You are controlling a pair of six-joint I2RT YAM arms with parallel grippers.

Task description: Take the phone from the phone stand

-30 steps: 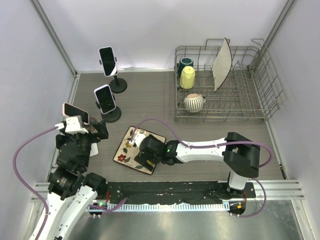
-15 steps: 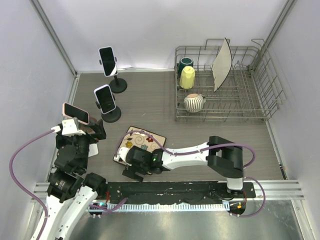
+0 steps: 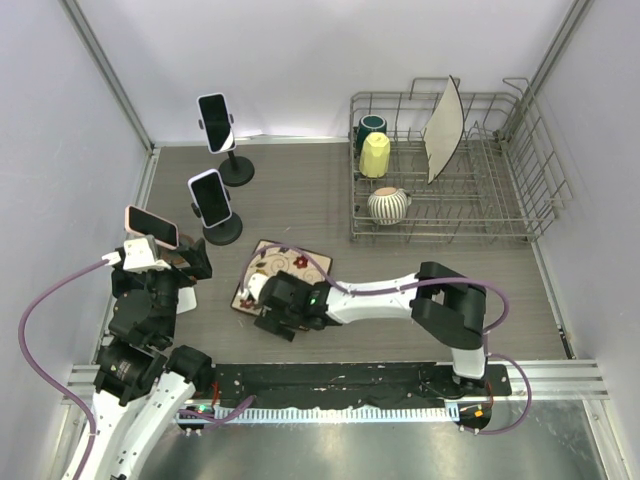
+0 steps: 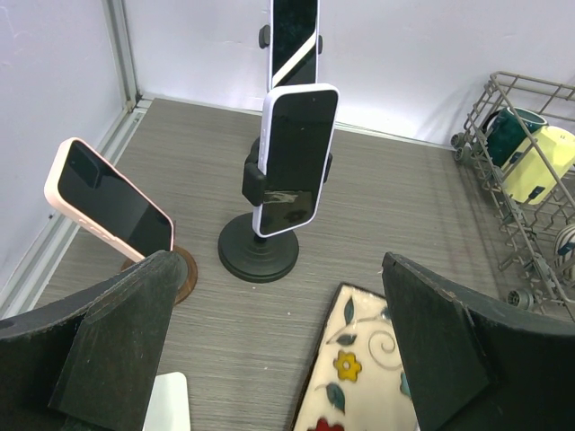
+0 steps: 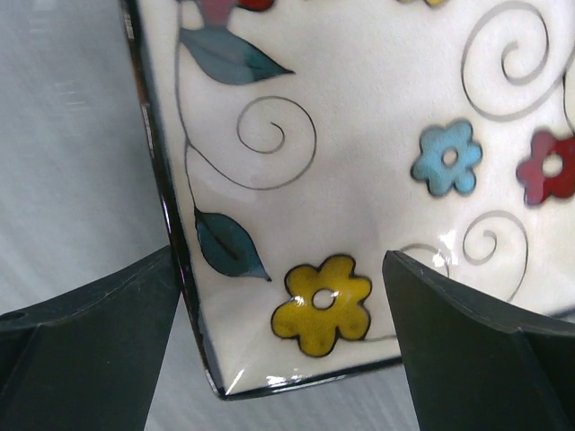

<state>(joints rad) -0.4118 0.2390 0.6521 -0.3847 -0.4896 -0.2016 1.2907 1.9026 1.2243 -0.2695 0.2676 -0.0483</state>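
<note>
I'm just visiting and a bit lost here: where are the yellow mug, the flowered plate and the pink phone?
yellow mug (image 3: 374, 155), top view, middle of its side.
flowered plate (image 5: 359, 162), right wrist view, its white face.
pink phone (image 4: 112, 199), left wrist view, middle of its screen.

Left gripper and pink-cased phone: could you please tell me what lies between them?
Only bare tabletop separates the left gripper from the pink-cased phone, seen in the left wrist view.

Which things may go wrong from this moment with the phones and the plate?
The open left tool faces the white-cased phone, with the pink-cased phone close beside it; a wide approach might tip the black stand. The open right tool hangs over the floral plate at its corner and might push it.
</note>
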